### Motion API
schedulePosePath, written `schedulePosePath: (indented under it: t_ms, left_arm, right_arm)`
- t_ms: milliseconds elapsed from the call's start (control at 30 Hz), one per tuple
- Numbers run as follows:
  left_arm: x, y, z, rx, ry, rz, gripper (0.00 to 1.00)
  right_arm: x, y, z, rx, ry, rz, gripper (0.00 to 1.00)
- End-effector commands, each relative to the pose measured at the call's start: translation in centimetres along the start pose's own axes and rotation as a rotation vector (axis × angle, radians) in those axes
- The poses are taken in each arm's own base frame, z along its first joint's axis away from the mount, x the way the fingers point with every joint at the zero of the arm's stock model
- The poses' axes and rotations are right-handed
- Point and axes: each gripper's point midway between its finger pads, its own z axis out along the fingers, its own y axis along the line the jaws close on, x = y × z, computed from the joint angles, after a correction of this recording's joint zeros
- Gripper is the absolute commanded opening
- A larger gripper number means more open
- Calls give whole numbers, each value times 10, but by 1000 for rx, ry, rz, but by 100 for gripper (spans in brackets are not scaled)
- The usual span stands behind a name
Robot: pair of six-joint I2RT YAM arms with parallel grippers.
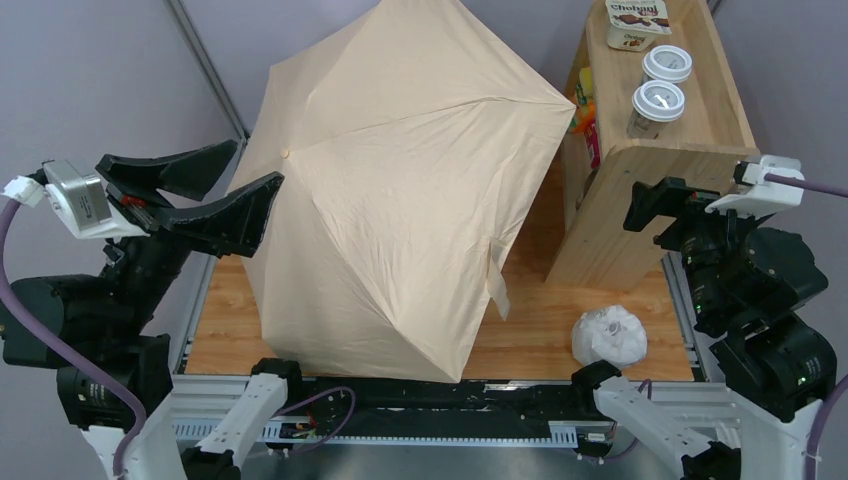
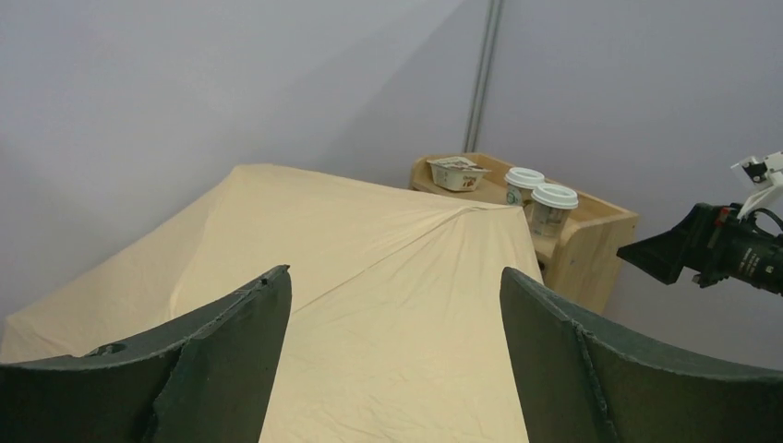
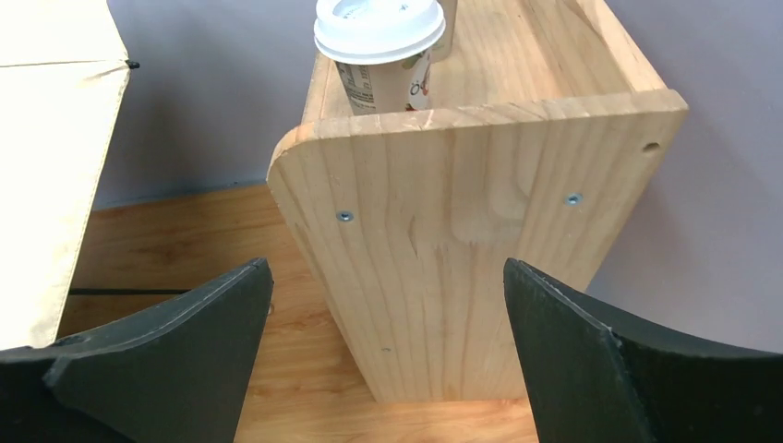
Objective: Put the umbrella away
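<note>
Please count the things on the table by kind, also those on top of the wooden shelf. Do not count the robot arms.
umbrella: 1
wooden shelf: 1
cups with white lids: 2
yogurt tub: 1
white bag: 1
Total: 6
The coloured items inside the shelf are too hidden to count.

One open beige umbrella (image 1: 400, 190) at centre. At upper right, one wooden shelf (image 1: 650, 165), two white-lidded cups (image 1: 667, 64) (image 1: 658, 100) and one Chobani yogurt tub (image 1: 637, 22). At lower right, one white plastic bag (image 1: 609, 336).
</note>
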Motion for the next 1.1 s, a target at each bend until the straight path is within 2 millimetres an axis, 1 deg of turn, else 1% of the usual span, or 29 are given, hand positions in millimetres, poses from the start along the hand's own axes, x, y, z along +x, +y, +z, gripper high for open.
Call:
schedulePosePath:
  t_ms: [0,100,133,167,200,233,267,300,333,367,400,433,467,500,533,567,600,633,667,700,733,767,833,900,933,967,1000,1033,1067]
  left_arm:
    - [15,0,8,22,90,-57,89]
    - [29,-9,21,126,182,-110,88]
    - [33,-12,24,152,205,-140,79]
    - [41,-15,28,193,243,-172,72]
    - [46,-16,32,213,264,-209,68]
    - [57,-19,34,262,310,-251,68]
    - [55,-23,38,290,309,-293,69]
    - [67,-22,39,320,339,-331,71]
    - [63,-26,42,344,317,-362,75]
    - [73,-22,43,344,321,-388,76]
    - [68,-31,44,384,295,-404,78]
    - [77,-29,49,383,299,-426,78]
    - [89,-40,51,424,336,-440,78]
    - [96,-43,62,421,353,-449,78]
    - [105,-63,57,480,407,-423,78]
    - [125,-66,64,457,467,-431,78]
    - [125,-87,62,528,469,-403,78]
    - [134,-87,68,500,481,-397,79]
    - [138,-101,65,543,490,-390,79]
    - [144,-101,68,525,492,-369,79]
    - [149,-108,68,529,503,-367,79]
    - [154,-109,67,531,510,-342,79]
    - [160,-123,62,560,522,-316,79]
    - [165,-129,59,578,544,-289,79]
    - [158,-130,60,579,536,-274,79]
    - [167,-129,53,573,585,-247,79]
    - [158,-123,56,542,568,-222,79]
    - [158,-122,50,539,591,-202,79]
    - [160,-117,50,512,599,-190,80]
  right_arm:
    - [3,-2,-16,-31,11,44,100]
    - [30,24,-25,-186,103,64,100]
    - [42,33,-28,-228,151,86,100]
    - [55,45,-31,-288,210,97,100]
    - [71,55,-34,-337,274,105,100]
    - [85,68,-39,-401,340,121,100]
    - [98,83,-46,-486,398,143,100]
    - [108,95,-52,-545,435,174,100]
    - [116,107,-58,-614,461,206,100]
    - [118,114,-66,-664,465,246,100]
    - [122,121,-71,-711,484,280,100]
    - [121,130,-77,-767,489,313,100]
    - [126,139,-81,-821,513,350,100]
    - [124,150,-88,-888,523,416,100]
    - [117,160,-93,-962,498,456,100]
    - [112,166,-98,-1016,491,489,100]
    - [105,170,-101,-1055,463,506,100]
    - [95,172,-105,-1092,435,521,100]
    - [89,175,-108,-1123,424,534,100]
    - [83,179,-114,-1173,415,544,100]
    - [80,183,-116,-1208,416,561,100]
    - [76,187,-116,-1239,409,574,100]
    - [79,194,-107,-1248,427,581,100]
    - [79,201,-98,-1257,440,575,100]
    - [78,204,-95,-1260,439,578,100]
    - [75,207,-91,-1258,431,584,100]
    - [72,210,-87,-1252,423,594,98]
    - [69,214,-83,-1250,415,602,95]
    - [67,217,-81,-1249,408,607,90]
